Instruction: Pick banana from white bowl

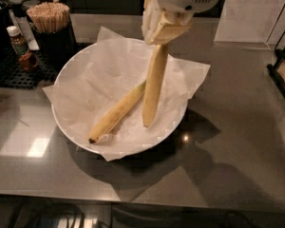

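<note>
The white bowl (pixel 76 137), lined with crinkled white paper, sits on the grey counter. One banana (pixel 116 112) lies in it, pointing to the lower left. My gripper (pixel 164 28) is above the bowl's far right side, shut on the stem end of a second banana (pixel 153 87). That banana hangs almost upright, its lower tip just above or touching the paper.
A black cup of wooden sticks (pixel 50 18) and a small sauce bottle (pixel 18 42) stand on a black mat at the back left. A dark rack (pixel 282 75) stands at the right edge. A white panel (pixel 249 13) is at the back right.
</note>
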Robot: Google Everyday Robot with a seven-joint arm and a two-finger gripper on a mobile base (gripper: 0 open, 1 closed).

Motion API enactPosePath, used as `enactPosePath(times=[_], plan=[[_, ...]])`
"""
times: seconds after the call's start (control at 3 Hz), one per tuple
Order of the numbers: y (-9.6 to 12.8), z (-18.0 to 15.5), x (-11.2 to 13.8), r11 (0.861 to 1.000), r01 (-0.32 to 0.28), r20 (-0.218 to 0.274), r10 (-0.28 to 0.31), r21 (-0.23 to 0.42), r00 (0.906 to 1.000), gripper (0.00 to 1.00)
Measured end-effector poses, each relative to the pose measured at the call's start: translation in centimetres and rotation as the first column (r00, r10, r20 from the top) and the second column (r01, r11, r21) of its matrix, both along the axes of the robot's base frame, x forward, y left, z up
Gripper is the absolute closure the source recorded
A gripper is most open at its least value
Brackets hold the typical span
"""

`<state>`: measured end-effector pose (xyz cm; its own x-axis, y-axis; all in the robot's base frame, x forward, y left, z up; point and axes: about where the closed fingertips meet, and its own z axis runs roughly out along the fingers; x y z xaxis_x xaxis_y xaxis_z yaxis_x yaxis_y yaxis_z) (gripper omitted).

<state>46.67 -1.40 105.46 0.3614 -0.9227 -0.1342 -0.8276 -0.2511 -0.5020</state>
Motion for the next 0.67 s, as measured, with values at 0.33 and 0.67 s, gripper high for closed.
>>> enactPosePath(times=[0.33, 0.67], plan=[[1.34, 3.08, -2.38, 0.998, -0.053, 0.079, 0.054, -0.017, 0.9954, 1.0], [1.34, 3.08, -2.38, 0.998, -0.053, 0.079, 0.054, -0.017, 0.9954, 1.0]])
